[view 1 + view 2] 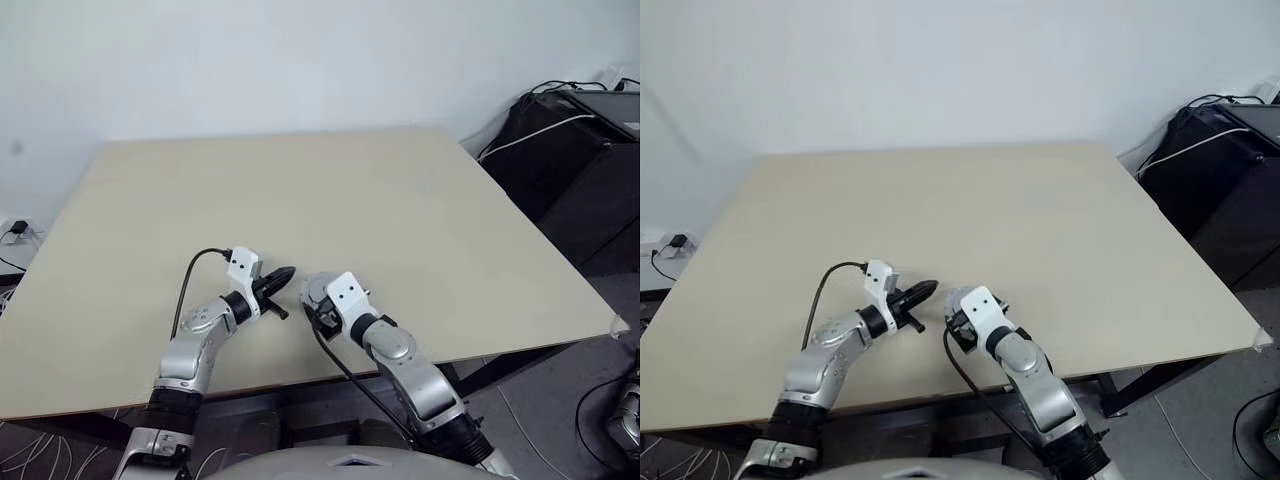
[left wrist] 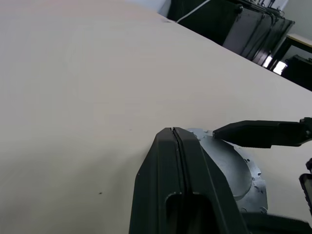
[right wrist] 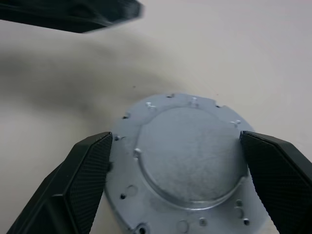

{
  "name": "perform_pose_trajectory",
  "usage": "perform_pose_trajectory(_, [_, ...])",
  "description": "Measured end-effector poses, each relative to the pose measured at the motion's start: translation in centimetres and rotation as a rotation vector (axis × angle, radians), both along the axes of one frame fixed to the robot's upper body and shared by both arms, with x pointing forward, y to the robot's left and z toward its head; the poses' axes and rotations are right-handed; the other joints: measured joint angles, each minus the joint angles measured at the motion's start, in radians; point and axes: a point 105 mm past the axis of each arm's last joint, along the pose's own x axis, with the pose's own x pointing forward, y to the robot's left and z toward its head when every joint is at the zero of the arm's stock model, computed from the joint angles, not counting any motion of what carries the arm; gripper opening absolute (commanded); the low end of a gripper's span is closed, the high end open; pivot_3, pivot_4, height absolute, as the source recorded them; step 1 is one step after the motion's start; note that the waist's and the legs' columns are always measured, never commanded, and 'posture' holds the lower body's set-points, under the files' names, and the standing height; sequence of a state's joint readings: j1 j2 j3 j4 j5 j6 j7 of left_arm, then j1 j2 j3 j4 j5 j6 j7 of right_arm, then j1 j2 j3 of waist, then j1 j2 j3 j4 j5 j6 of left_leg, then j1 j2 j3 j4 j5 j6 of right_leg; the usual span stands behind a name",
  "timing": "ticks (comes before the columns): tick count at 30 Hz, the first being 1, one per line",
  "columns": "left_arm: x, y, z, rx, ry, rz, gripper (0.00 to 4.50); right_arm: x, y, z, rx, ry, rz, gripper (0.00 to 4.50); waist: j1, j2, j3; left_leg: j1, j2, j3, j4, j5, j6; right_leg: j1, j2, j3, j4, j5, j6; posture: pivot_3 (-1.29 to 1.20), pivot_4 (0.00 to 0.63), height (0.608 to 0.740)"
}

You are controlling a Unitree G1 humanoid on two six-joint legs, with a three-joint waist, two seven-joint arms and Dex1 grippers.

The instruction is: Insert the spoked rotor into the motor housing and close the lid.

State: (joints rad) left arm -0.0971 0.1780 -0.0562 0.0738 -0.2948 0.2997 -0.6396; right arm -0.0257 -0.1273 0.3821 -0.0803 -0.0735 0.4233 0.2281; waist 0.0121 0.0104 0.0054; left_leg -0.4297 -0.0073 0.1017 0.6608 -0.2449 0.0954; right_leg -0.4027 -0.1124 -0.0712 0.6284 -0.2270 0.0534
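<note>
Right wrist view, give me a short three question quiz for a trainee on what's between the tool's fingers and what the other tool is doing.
1. True or false: the right tool stands open with its fingers on either side of the lid.
2. Which face of the lid shows? A) dark centre with finned edge B) plain grey face with a raised round hub C) copper windings
3. Fill in: the left tool has its fingers ____.

Key:
1. True; the fingers flank the disc on the table.
2. B
3. shut, with nothing between them
</note>
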Motion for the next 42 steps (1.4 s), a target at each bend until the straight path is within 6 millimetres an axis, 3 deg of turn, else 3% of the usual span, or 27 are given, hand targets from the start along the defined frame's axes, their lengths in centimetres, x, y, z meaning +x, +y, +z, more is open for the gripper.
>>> perform_pose_trajectory(9, [-0.73,0.45,-0.36,-0.02,0.027,0.028,0.0,0.36,-0.3,-0.22,0.033,0.031,-0.052,4.49,-0.001,0.0,0.0,0.001,0.0,0.0,0.0,0.0,-0.001,0.0,0.001,0.0,0.0,0.0,0.0,0.0,0.0,0.74])
perform_pose_trajectory(14, [-0.87,0.52,-0.36,-0.022,0.029,0.036,0.0,0.23,-0.11,-0.29,0.037,0.038,-0.042,3.27,-0.002,0.0,0.0,0.002,0.0,0.0,0.0,0.001,-0.001,0.001,0.001,0.0,0.0,0.0,0.0,0.0,0.0,0.74])
perform_pose_trajectory(42, [-1.03,0.61,-0.12,-0.026,0.021,0.036,0.0,0.27,-0.23,-0.3,0.015,0.11,-0.007,3.24,0.0,0.0,-0.002,0.005,0.0,0.0,0.0,0.0,-0.001,0.004,0.001,0.0,0.0,0.0,0.0,0.0,0.0,0.74])
